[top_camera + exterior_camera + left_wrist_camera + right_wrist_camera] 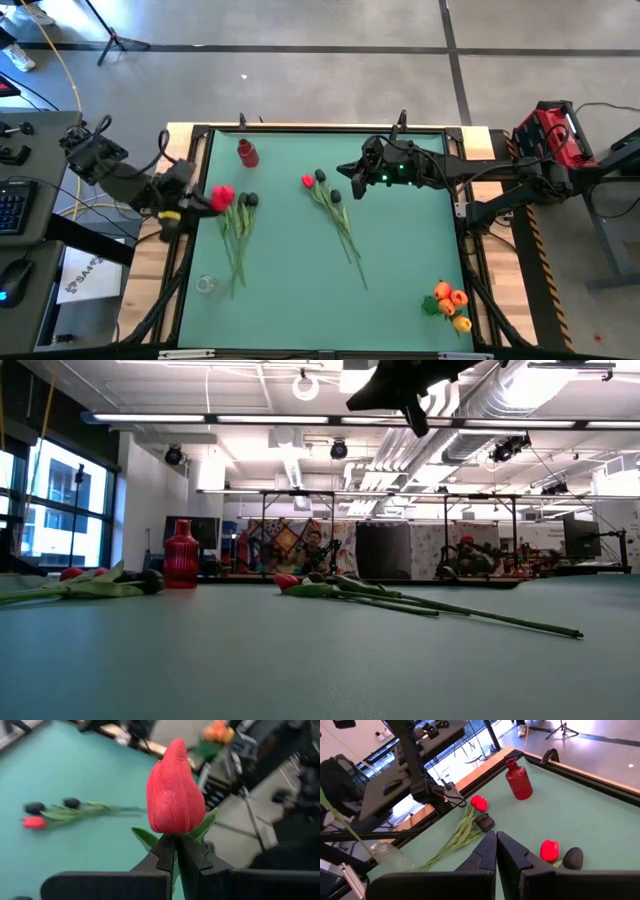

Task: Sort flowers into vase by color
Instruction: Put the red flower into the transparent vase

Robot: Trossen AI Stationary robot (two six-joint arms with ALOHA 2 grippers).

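While clamped on a red tulip just under the head, left tool lifts the bloom at the counter's left edge, probably bound for the clear vase far left. Right tool hovering mid-counter, closed, empty.

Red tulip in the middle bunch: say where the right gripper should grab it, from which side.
Pinch the stem below the middle red tulip head, from straight above: it lies flat, black heads crowding it. Right gripper hovers beside; left gripper holds another tulip.
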